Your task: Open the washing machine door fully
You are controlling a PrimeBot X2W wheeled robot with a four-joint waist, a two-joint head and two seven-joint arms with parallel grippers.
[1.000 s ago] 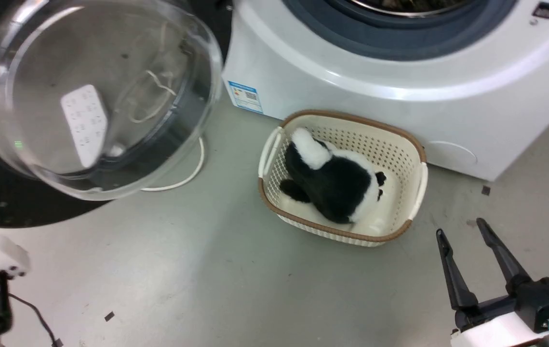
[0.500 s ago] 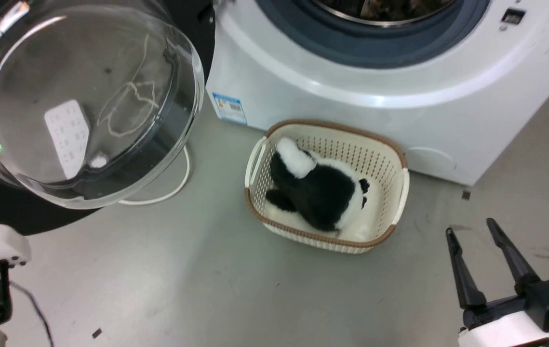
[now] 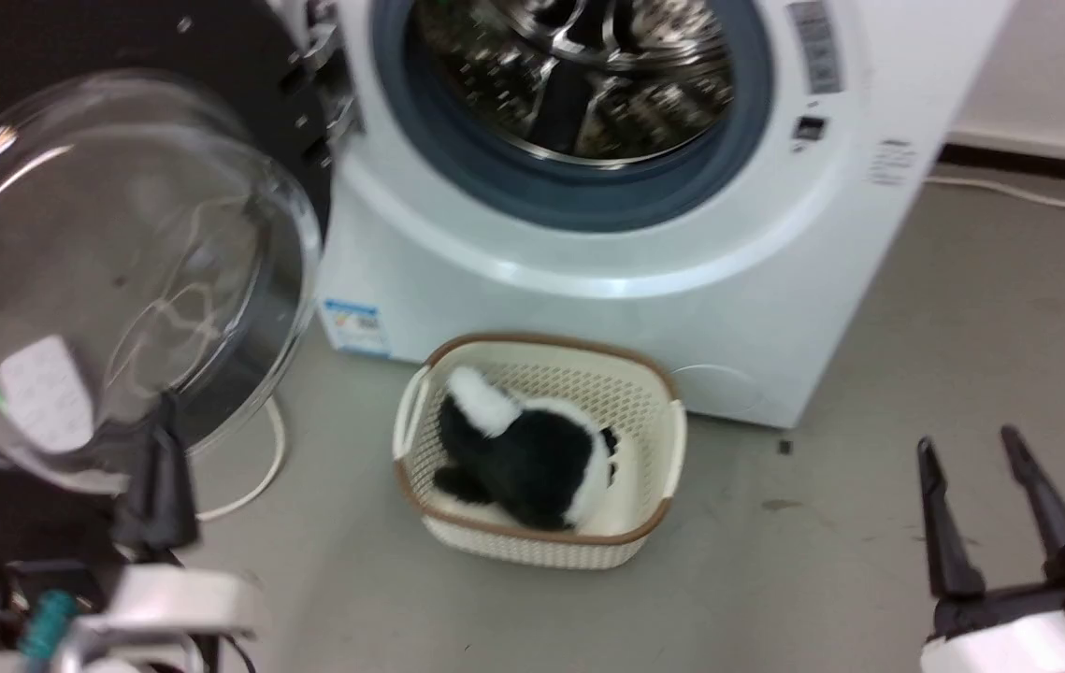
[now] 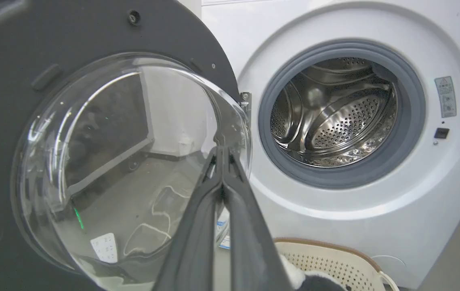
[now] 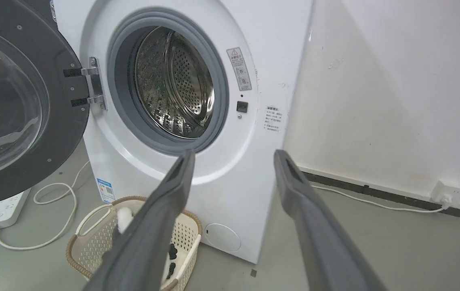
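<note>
1. The washing machine door [image 3: 121, 262] hung swung out to the left of the drum opening [image 3: 579, 75], hinged at its right edge, its glass facing the robot.
2. The left gripper [image 4: 221, 155], fingers pressed together on nothing, pointed at the door's right part; contact was unclear.
3. The right gripper [image 3: 967, 439], fingers apart, stood well to the right, so the left arm looked nearer for any final push.

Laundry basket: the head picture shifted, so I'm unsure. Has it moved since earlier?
No. The laundry basket still sits below-right of the blue sticker on the washing machine; the camera moved.
</note>
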